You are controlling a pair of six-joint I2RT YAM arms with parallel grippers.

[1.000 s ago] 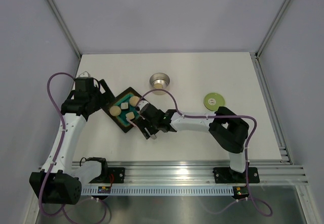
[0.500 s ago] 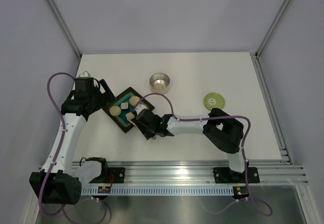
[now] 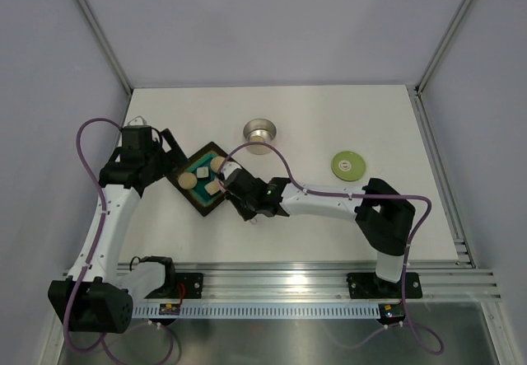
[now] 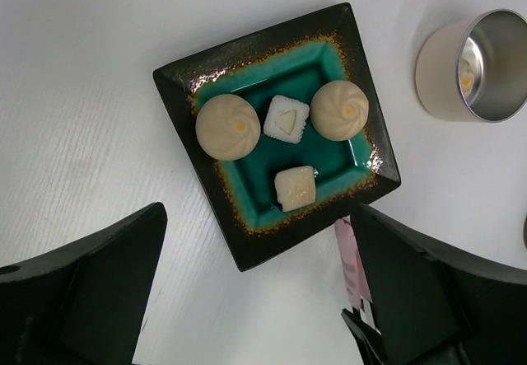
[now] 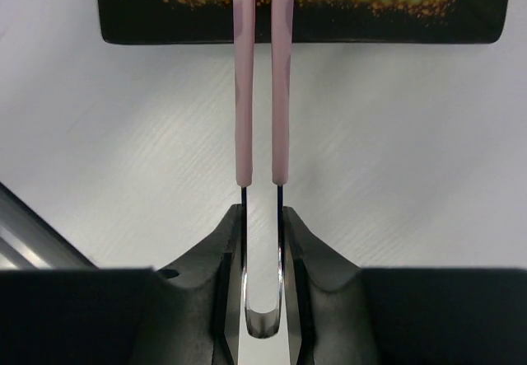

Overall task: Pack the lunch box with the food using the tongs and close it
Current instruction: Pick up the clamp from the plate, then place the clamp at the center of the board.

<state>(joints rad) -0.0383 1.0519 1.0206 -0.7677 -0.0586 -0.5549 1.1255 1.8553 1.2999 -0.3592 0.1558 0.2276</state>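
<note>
A dark square tray (image 4: pixel 247 241) with a teal inside holds the food: two beige dough balls (image 4: pixel 228 126) and two pale cubes (image 4: pixel 295 188). The pink tongs (image 5: pixel 241 93) are held above the table with their tips reaching over the tray's near edge (image 5: pixel 305 21). My right gripper (image 5: pixel 262 241) is shut on the tongs' steel bend, squeezing the arms nearly parallel. The left gripper (image 4: pixel 255 299) hangs open above the tray's left corner (image 3: pixel 177 175), holding nothing. The steel lunch box (image 3: pixel 260 132) stands open behind the tray. Its green lid (image 3: pixel 348 165) lies to the right.
In the left wrist view the lunch box (image 4: pixel 482 67) shows at the upper right, and the tongs (image 4: pixel 354 258) run beside the tray's right corner. The right arm's forearm (image 3: pixel 321 202) stretches low across the table's middle. Grey walls surround the table.
My right gripper has closed onto the tongs by the tray's near corner, and its forearm and elbow have swung. The left arm, tray, lunch box and lid have not moved.
</note>
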